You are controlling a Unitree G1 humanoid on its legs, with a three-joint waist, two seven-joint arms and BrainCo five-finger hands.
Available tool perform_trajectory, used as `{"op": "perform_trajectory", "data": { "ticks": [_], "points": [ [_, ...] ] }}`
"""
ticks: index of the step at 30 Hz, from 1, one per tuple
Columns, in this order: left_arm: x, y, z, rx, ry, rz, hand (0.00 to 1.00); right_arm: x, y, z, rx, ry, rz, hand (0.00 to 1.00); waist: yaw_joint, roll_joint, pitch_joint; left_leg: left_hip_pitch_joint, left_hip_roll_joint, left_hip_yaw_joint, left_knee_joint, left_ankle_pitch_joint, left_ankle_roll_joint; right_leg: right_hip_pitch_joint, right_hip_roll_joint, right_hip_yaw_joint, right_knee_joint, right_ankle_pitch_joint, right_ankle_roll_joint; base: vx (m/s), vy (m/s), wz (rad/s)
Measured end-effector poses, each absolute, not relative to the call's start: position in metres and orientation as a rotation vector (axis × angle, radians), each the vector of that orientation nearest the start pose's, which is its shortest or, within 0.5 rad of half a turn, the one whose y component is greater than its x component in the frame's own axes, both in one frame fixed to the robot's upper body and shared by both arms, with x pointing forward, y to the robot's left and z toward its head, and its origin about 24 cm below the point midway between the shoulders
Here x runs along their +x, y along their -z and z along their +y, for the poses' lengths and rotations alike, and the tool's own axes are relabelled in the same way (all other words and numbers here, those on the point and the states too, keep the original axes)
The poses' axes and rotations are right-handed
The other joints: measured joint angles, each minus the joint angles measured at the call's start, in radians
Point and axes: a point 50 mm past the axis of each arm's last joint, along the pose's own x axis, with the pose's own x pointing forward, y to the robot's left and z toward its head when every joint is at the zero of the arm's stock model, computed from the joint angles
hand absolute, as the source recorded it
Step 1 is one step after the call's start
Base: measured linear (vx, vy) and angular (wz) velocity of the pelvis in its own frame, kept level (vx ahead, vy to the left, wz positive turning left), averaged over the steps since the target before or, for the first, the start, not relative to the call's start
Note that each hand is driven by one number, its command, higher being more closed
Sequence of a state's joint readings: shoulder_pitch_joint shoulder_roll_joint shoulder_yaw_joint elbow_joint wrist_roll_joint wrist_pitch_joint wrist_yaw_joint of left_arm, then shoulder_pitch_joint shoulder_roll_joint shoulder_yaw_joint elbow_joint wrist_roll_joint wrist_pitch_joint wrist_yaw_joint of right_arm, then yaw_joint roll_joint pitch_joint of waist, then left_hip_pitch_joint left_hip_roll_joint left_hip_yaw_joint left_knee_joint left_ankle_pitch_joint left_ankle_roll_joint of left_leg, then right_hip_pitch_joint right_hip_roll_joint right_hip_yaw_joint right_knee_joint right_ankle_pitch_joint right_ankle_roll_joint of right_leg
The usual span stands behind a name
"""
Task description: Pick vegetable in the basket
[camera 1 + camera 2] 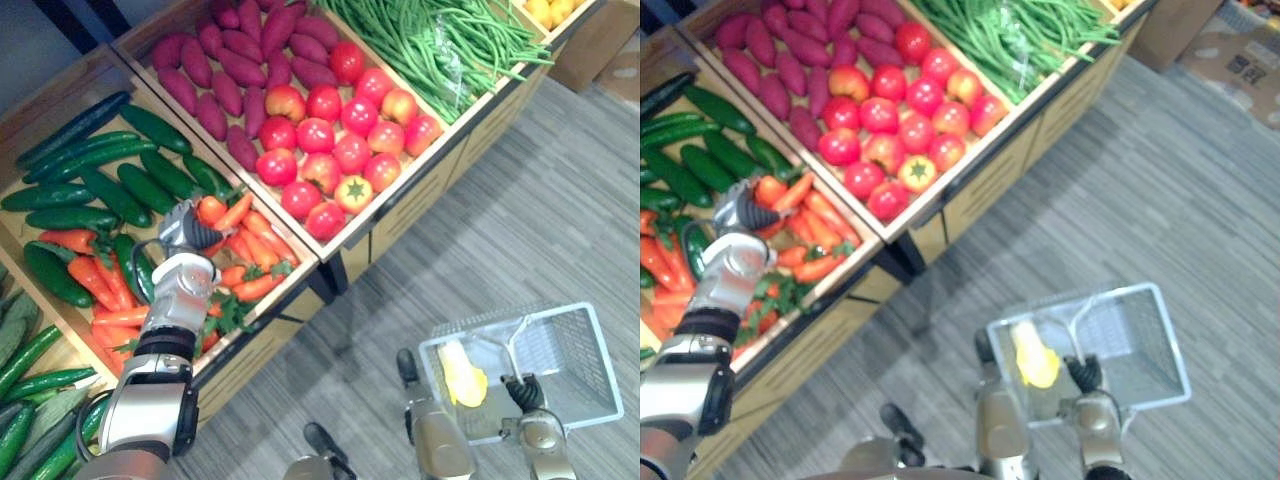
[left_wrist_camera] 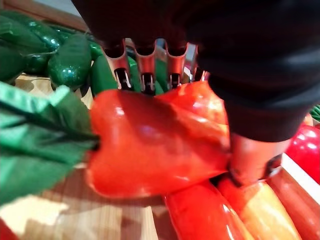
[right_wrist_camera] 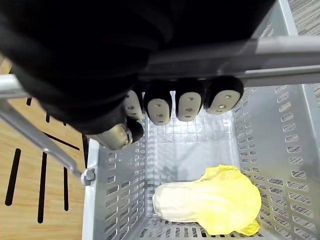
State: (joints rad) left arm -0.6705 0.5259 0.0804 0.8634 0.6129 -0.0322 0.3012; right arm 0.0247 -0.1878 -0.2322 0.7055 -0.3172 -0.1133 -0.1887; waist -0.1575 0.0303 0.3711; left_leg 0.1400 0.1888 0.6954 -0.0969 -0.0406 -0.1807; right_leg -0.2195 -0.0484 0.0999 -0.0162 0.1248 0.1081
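Grey plank floor [image 1: 560, 200] ran along a wooden produce stand [image 1: 405, 205]. Nearest, low on the right, the right hand [image 3: 160, 107] had its fingers curled round the handle [image 3: 290, 47] of a pale perforated shopping basket [image 1: 575, 355]. It hung level over the floor, mouth up, presumably kept ready beside the stand to receive. One napa cabbage [image 3: 210, 200] already lay on its bottom.

Farther and to the left, the left hand [image 1: 188, 228] was down in the compartment of carrots [image 1: 250, 250]. Its fingers were behind and its thumb in front of one orange-red carrot [image 2: 155, 145], closing on it near the leafy top. Judged a pick in progress; the carrot was not yet clear of the heap, well apart from the basket.

Left of it lay cucumbers [image 1: 120, 190]. Beyond came tomatoes [image 1: 340, 130], sweet potatoes [image 1: 230, 60] and, farther right, green beans [image 1: 440, 40].
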Motion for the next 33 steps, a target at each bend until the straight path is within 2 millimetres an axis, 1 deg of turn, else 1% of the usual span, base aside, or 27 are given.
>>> {"op": "perform_trajectory", "data": {
  "ticks": [1, 4, 7, 9, 11, 16, 18, 20, 21, 22, 23, 24, 25, 27, 31, 33],
  "points": [
    [0.353, -0.114, 0.300, 1.034, -0.469, 0.044, 1.00, 0.184, 0.085, -0.260, -0.468, 0.329, 0.593, 1.00, -0.001, 0.001, -0.001, 0.002, 0.000, 0.002, 0.000, 0.000, 0.000, 0.001, 0.000, 0.002, 0.000, 0.000, 0.000, -0.03, -0.030, -0.07],
    [0.355, -0.114, 0.298, 1.030, -0.462, 0.043, 1.00, 0.186, 0.085, -0.259, -0.465, 0.325, 0.593, 1.00, -0.007, -0.012, 0.007, 0.002, -0.003, 0.000, 0.000, -0.001, 0.001, 0.004, -0.003, 0.001, 0.000, 0.001, 0.001, -0.03, -0.031, 0.02],
    [0.357, -0.110, 0.290, 1.030, -0.436, 0.041, 1.00, 0.183, 0.087, -0.258, -0.463, 0.325, 0.605, 1.00, -0.010, -0.021, 0.013, 0.002, 0.000, -0.024, 0.000, -0.001, 0.002, 0.022, -0.006, -0.016, -0.008, 0.001, 0.001, -0.01, -0.040, 0.17],
    [0.358, -0.108, 0.284, 1.020, -0.422, 0.037, 1.00, 0.180, 0.089, -0.259, -0.463, 0.326, 0.616, 1.00, -0.011, -0.022, 0.013, 0.003, 0.002, -0.040, 0.000, -0.001, 0.002, 0.039, -0.012, -0.036, -0.016, 0.001, 0.001, -0.01, -0.041, 0.26],
    [0.359, -0.103, 0.274, 1.027, -0.382, 0.041, 1.00, 0.179, 0.090, -0.258, -0.462, 0.327, 0.619, 1.00, -0.007, -0.021, 0.013, 0.009, 0.001, -0.058, 0.000, -0.001, 0.002, 0.052, -0.021, -0.062, -0.019, 0.001, 0.002, 0.00, -0.033, 0.27],
    [0.351, -0.089, 0.262, 1.062, -0.309, 0.050, 1.00, 0.176, 0.093, -0.258, -0.459, 0.329, 0.633, 1.00, -0.005, -0.017, 0.011, 0.029, -0.001, -0.091, 0.000, -0.001, 0.002, 0.091, -0.036, -0.108, -0.016, 0.000, 0.002, -0.01, -0.029, 0.23],
    [0.348, -0.085, 0.256, 1.057, -0.288, 0.042, 1.00, 0.175, 0.093, -0.258, -0.458, 0.332, 0.639, 1.00, -0.003, -0.014, 0.009, 0.028, -0.005, -0.106, 0.000, -0.001, 0.003, 0.099, -0.044, -0.126, -0.016, 0.000, 0.002, -0.03, -0.029, 0.21],
    [0.345, -0.083, 0.252, 1.060, -0.264, 0.036, 1.00, 0.170, 0.096, -0.260, -0.456, 0.342, 0.656, 1.00, 0.009, -0.004, 0.001, 0.036, -0.004, -0.115, 0.000, 0.000, 0.003, 0.113, -0.046, -0.145, -0.016, 0.000, 0.002, -0.04, -0.040, 0.16],
    [0.343, -0.082, 0.252, 1.059, -0.260, 0.032, 1.00, 0.169, 0.096, -0.261, -0.455, 0.345, 0.660, 1.00, 0.009, -0.001, -0.001, 0.038, -0.003, -0.120, 0.000, 0.000, 0.003, 0.117, -0.047, -0.150, -0.016, 0.000, 0.002, -0.03, -0.045, 0.17],
    [0.341, -0.083, 0.247, 1.051, -0.248, 0.016, 1.00, 0.165, 0.097, -0.264, -0.457, 0.358, 0.670, 1.00, 0.011, 0.008, -0.009, 0.037, -0.002, -0.132, 0.000, 0.000, 0.003, 0.123, -0.049, -0.161, -0.016, -0.001, 0.002, -0.03, -0.043, 0.19],
    [0.341, -0.083, 0.242, 1.041, -0.238, 0.000, 1.00, 0.161, 0.098, -0.267, -0.456, 0.371, 0.680, 1.00, 0.019, 0.017, -0.016, 0.036, -0.002, -0.136, 0.000, 0.001, 0.005, 0.127, -0.052, -0.171, -0.016, -0.001, 0.001, -0.03, -0.051, 0.21],
    [0.340, -0.086, 0.236, 1.029, -0.229, -0.023, 1.00, 0.156, 0.099, -0.270, -0.455, 0.387, 0.693, 1.00, 0.026, 0.025, -0.025, 0.038, -0.003, -0.143, 0.000, 0.001, 0.006, 0.132, -0.053, -0.180, -0.016, -0.002, 0.000, -0.03, -0.042, 0.19],
    [0.340, -0.089, 0.234, 1.028, -0.223, -0.035, 1.00, 0.155, 0.100, -0.271, -0.457, 0.391, 0.699, 1.00, 0.026, 0.028, -0.029, 0.038, -0.003, -0.154, 0.000, 0.003, 0.007, 0.137, -0.055, -0.186, -0.015, -0.005, 0.000, -0.03, -0.044, 0.27],
    [0.339, -0.098, 0.229, 1.033, -0.212, -0.070, 1.00, 0.146, 0.103, -0.274, -0.464, 0.402, 0.728, 1.00, 0.029, 0.036, -0.058, 0.035, -0.001, -0.175, 0.000, 0.007, 0.013, 0.142, -0.060, -0.211, -0.003, -0.019, 0.000, -0.04, -0.045, 0.28],
    [0.339, -0.103, 0.227, 1.034, -0.200, -0.076, 1.00, 0.137, 0.106, -0.276, -0.467, 0.412, 0.755, 1.00, 0.033, 0.044, -0.100, 0.034, -0.002, -0.204, 0.000, 0.011, 0.018, 0.157, -0.067, -0.237, 0.003, -0.030, 0.001, -0.04, -0.038, 0.21],
    [0.339, -0.107, 0.225, 1.033, -0.203, -0.098, 1.00, 0.134, 0.107, -0.276, -0.463, 0.421, 0.763, 1.00, 0.034, 0.042, -0.116, 0.020, -0.005, -0.221, 0.000, 0.020, 0.025, 0.157, -0.074, -0.259, 0.002, -0.030, 0.000, -0.05, -0.041, 0.24]
  ]
}}
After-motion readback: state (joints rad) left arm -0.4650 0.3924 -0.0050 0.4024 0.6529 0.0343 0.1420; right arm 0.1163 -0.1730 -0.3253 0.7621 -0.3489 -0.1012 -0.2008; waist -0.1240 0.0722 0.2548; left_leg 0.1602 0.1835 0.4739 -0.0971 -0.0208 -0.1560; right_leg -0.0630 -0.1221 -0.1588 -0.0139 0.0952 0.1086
